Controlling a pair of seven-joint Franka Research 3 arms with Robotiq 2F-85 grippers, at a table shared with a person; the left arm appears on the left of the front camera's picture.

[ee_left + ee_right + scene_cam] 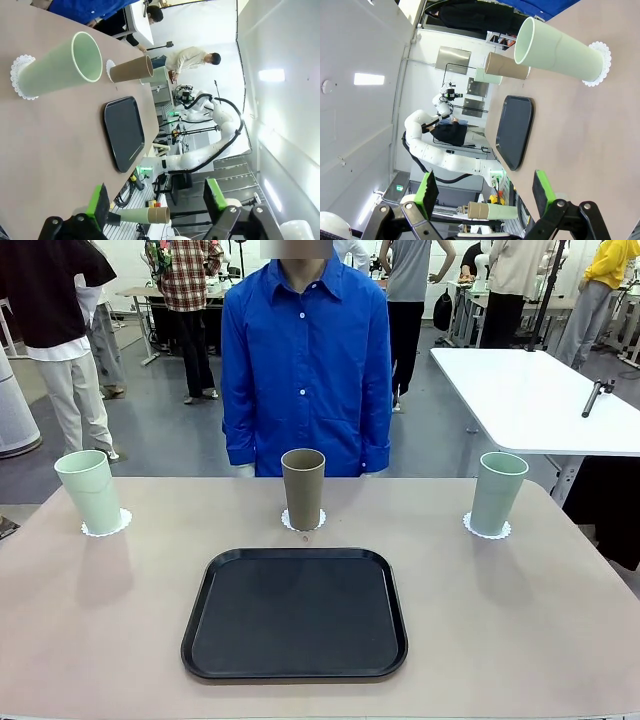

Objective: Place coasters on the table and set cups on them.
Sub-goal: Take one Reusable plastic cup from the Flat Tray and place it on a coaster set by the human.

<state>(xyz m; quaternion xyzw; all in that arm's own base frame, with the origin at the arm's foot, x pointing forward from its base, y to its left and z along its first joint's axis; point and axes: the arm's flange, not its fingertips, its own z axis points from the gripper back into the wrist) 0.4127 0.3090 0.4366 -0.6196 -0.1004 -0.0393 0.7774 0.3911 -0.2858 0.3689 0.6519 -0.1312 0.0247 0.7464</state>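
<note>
Left gripper [157, 207] jaws wide, nothing held, above the table [520, 620]; right gripper [485, 192] likewise wide and bare; 3 cups upright, each on a coaster: mint cup [90, 490] left, tan cup [302, 488] centre, mint cup [498, 492] right; black tray [295, 612] just before tan cup.

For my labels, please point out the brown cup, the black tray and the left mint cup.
brown cup [302, 490], front view, side wall.
black tray [294, 613], front view, bare floor.
left mint cup [91, 493], front view, side wall.

No readable text, labels, brands, numbers or signs anywhere; cups, tray, worktop carry no legible print.
</note>
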